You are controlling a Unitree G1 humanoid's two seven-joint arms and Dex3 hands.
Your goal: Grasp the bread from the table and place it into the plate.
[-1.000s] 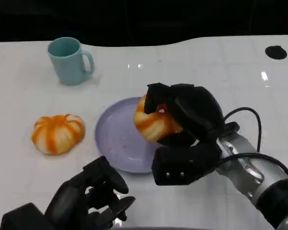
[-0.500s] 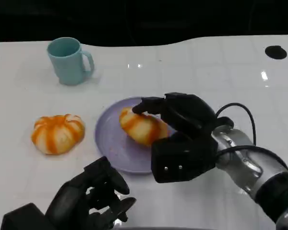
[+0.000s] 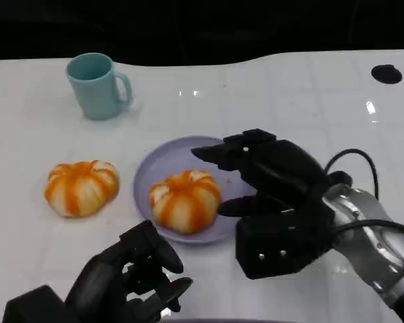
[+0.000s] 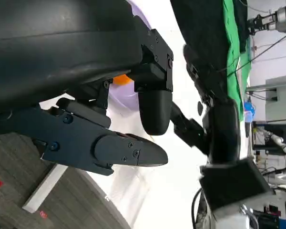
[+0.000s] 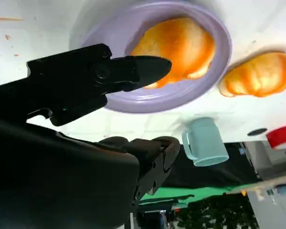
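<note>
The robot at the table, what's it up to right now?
The robot is putting bread on a plate. One orange-striped bread now sits in the purple plate, and the right hand hovers just beside it with fingers spread, holding nothing. A second bread lies on the white table next to the plate, with a teal mug standing beyond it. The left hand sits low at the near edge, fingers curled and holding nothing.

A robotics lab or test room: past the left hand [image 4: 86, 119], the left wrist view shows a green backdrop cloth [image 4: 234, 43], black drapes, hanging cables [image 4: 271, 45] and equipment racks beyond the white table [image 3: 289, 87].
</note>
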